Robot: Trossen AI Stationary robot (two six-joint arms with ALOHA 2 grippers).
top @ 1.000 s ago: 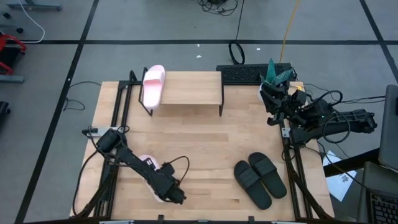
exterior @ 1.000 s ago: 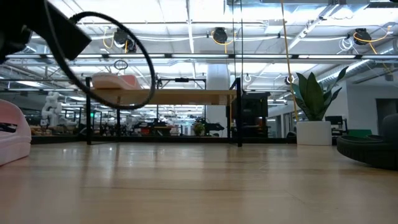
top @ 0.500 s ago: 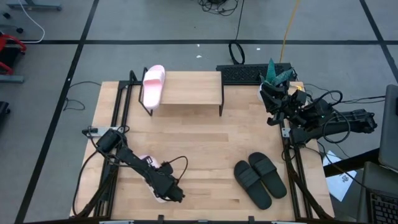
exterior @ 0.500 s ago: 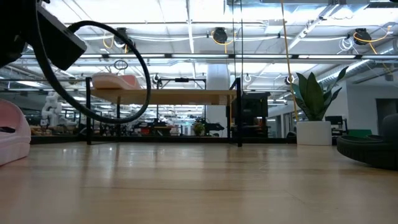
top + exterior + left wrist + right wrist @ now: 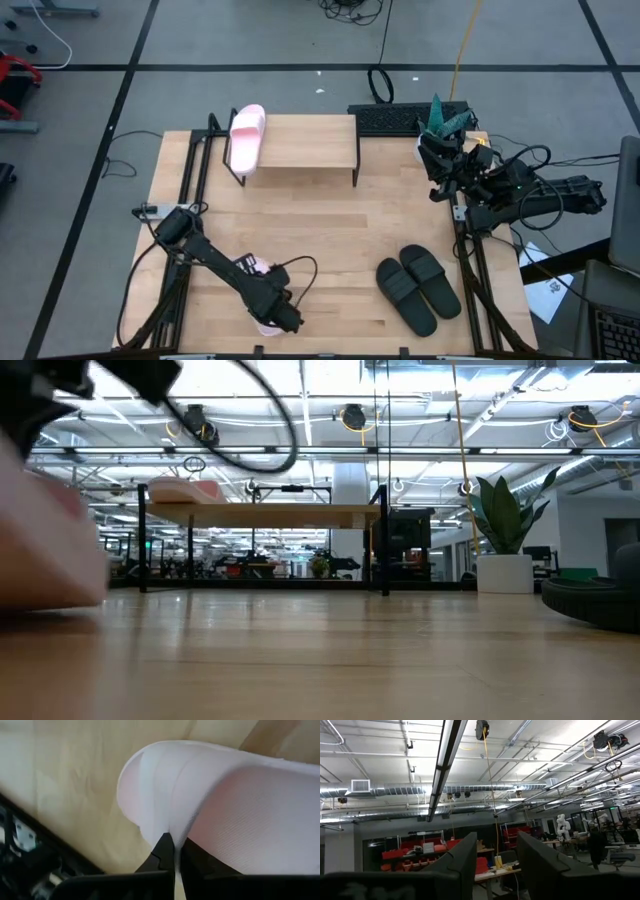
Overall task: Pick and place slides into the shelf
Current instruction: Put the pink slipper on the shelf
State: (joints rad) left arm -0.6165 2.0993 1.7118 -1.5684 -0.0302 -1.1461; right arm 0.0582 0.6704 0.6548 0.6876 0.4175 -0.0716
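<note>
My left gripper has its jaws closed on the edge of a pink slide at the desk's near left edge. My right gripper waits at the far right, jaws open. Another pink slide lies on the shelf; the black pair sits near right.

Low light-wood shelf on black metal legs at surface rear; one pale pink slide sandal on its left end. Black slide pair front right; second pale pink slide front left, at the surface edge.
</note>
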